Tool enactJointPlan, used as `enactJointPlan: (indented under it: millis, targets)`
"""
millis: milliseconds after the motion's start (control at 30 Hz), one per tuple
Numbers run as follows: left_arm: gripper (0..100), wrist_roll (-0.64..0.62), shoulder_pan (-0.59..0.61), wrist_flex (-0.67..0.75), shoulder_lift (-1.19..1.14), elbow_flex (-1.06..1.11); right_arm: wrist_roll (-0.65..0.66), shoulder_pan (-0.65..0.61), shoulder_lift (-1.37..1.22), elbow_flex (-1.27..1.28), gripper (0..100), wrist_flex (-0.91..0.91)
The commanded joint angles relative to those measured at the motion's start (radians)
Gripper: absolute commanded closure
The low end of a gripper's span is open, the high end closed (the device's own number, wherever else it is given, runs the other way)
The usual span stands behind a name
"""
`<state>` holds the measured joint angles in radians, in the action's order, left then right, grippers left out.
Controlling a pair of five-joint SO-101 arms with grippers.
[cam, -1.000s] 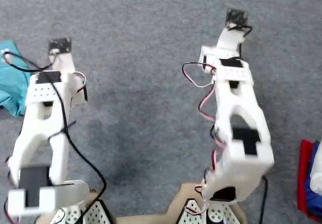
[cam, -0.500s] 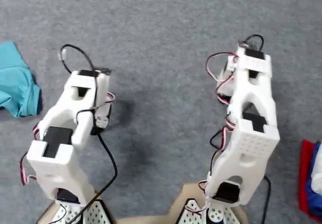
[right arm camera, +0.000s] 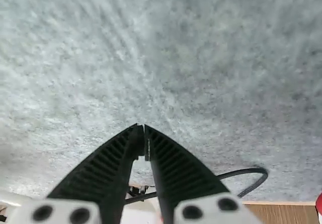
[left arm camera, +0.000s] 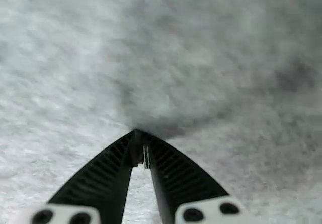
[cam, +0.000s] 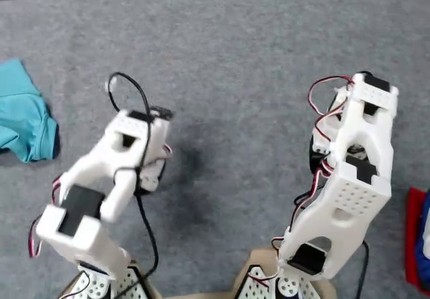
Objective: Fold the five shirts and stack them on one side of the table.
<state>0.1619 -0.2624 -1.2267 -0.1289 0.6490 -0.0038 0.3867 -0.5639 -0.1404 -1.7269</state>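
teal shirt (cam: 25, 121) cut at edge, red fabric (cam: 414, 238) (a sliver) likewise

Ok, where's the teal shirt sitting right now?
In the high view the teal shirt lies bunched on the table at the picture's left edge, apart from the nearer arm and opposite the red cloth at the right edge.

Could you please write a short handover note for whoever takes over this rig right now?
Left gripper: shut, empty, above the grey table. Right gripper: shut, empty.
Teal shirt lies crumpled at one table edge; red and blue cloth sits at the opposite edge, mostly cut off.
Done: cannot tell whether that cloth is folded.
Left: at least the teal shirt needs folding and stacking.
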Motion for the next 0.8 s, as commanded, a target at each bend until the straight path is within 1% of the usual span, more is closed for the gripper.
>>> enactJointPlan:
  millis: [0, 67, 133, 233, 300, 367, 433, 533, 600, 633, 767]
  targets:
    - [98, 0.000, -0.120, 0.043, 0.136, 0.192, 0.025, 0.010, 0.056, -0.053, 99.3, -0.012]
    - [98, -0.002, -0.137, 0.043, 0.243, 0.229, 0.041, -0.010, 0.124, -0.076, 99.3, 0.000]
    - [98, -0.003, -0.106, 0.032, 0.360, 0.230, 0.064, -0.038, 0.203, -0.119, 99.3, 0.035]
    - [98, -0.035, -0.006, 0.012, 0.522, 0.158, 0.095, -0.093, 0.295, -0.177, 99.3, 0.152]
    - [98, -0.054, 0.080, 0.026, 0.601, 0.089, 0.092, -0.142, 0.306, -0.185, 99.3, 0.275]
    - [98, -0.083, 0.153, 0.091, 0.625, 0.038, 0.084, -0.197, 0.285, -0.166, 99.3, 0.413]
    - [98, -0.141, 0.206, 0.169, 0.621, 0.012, 0.084, -0.249, 0.216, -0.124, 99.3, 0.554]
    - [98, -0.218, 0.226, 0.299, 0.567, 0.041, 0.086, -0.285, 0.054, -0.105, 99.3, 0.654]
    - [98, -0.219, 0.226, 0.302, 0.506, 0.046, 0.086, -0.278, -0.058, -0.137, 99.3, 0.623]
    - [98, -0.219, 0.230, 0.287, 0.470, 0.043, 0.086, -0.263, -0.105, -0.162, 99.3, 0.571]
    - [98, -0.219, 0.272, 0.241, 0.400, 0.043, 0.092, -0.205, -0.243, -0.292, 99.3, 0.278]
